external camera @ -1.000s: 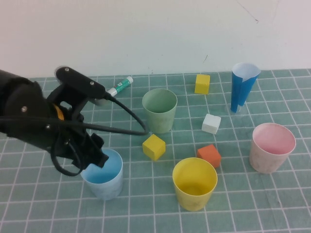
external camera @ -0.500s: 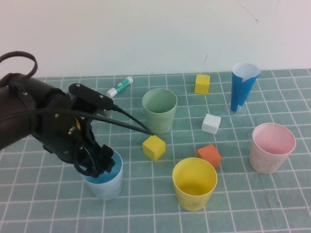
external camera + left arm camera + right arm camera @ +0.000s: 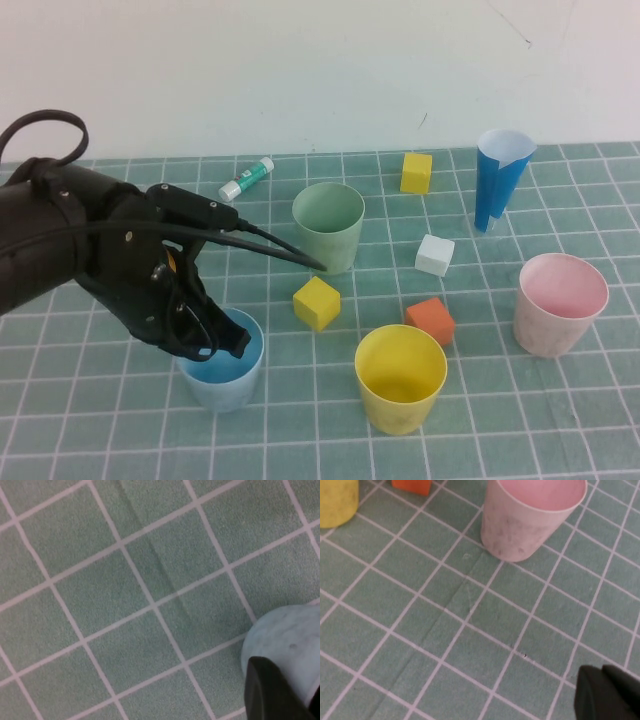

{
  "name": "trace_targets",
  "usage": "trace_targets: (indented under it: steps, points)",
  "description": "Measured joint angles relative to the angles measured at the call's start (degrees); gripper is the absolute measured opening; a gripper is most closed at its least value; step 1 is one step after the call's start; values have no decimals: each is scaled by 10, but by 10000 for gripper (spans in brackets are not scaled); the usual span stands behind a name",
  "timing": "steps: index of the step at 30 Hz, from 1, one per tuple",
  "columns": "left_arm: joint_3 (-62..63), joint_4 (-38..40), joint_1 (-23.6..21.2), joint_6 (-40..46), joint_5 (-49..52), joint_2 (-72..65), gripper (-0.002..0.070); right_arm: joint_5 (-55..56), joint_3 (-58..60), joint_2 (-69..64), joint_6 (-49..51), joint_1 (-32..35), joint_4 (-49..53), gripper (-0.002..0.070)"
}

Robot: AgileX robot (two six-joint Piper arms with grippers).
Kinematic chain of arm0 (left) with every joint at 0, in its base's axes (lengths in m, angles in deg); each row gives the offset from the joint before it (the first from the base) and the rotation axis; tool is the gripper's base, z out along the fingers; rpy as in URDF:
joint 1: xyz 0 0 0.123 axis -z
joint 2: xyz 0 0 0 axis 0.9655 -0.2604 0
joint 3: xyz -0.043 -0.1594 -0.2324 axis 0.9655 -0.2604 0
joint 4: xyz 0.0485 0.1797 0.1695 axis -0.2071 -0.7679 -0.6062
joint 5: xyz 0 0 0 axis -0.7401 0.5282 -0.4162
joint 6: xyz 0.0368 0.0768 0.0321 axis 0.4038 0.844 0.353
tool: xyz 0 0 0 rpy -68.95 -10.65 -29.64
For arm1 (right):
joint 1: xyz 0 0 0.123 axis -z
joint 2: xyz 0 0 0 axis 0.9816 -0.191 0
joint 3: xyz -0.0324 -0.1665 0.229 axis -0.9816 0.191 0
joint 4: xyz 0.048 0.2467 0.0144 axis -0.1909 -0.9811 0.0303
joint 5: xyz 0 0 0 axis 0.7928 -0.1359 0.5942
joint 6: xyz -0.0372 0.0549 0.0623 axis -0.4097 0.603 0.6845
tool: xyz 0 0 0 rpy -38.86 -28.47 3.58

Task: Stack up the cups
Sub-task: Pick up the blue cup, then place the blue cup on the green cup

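Cups all upright, mouths up. Left hand (image 3: 228,340) clamped on light blue cup (image 3: 222,375) rim; right hand (image 3: 607,692) closed, near pink cup (image 3: 530,515).

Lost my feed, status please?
Left claw shut on blue cup rim. Right claw shut, near pink cup. Nothing stacked, path clear.

Your left gripper (image 3: 225,340) sits closed on the blue cup's (image 3: 222,375) rim, with open mat toward the yellow cup (image 3: 400,378). Toward the green cup (image 3: 328,227) the yellow cube (image 3: 316,302) stands in your way. The orange cube (image 3: 431,320) and white cube (image 3: 434,255) crowd the middle; around the pink cup (image 3: 558,304) the mat lies free.
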Motion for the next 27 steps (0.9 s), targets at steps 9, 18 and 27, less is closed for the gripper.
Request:
trace_targets:
  steps: [9,18,27]
  points:
    - [121,44,0,11,49,11,13,1,0,0,0,0,0,-3]
    - [319,77,1,14,-7,-45,13,1,0,0,2,0,0,-3]
    - [396,99,3,15,-22,-181,13,1,0,0,2,0,0,-3]
